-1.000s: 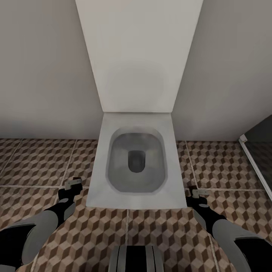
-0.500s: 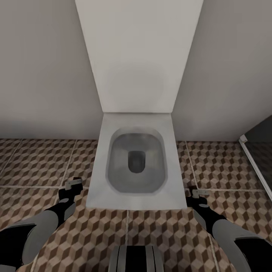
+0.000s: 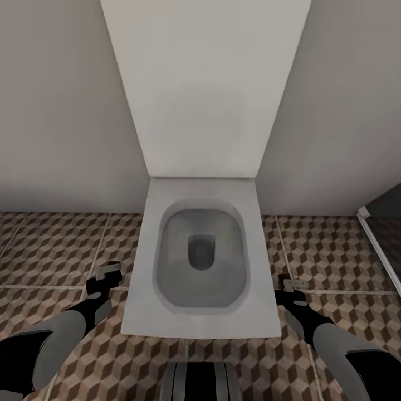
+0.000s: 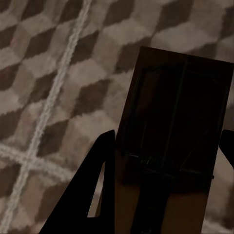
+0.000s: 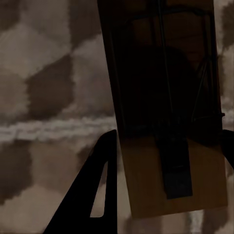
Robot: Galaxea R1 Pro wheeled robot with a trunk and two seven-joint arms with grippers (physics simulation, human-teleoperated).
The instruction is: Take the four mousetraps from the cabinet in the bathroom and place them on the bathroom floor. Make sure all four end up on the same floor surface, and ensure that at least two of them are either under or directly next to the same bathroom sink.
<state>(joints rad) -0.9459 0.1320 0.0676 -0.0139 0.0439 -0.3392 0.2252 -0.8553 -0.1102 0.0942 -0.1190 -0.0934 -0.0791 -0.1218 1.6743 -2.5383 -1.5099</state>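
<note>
Wooden mousetraps sit gripped in both tools, arms low flanking the toilet.

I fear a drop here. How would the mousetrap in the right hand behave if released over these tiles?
The mousetrap is a flat wooden board, so it probably lands flat and will not roll. It looks stiff and light. Its thin metal wire seems the fragile part. The right hand hangs low over the bathroom floor.
</note>
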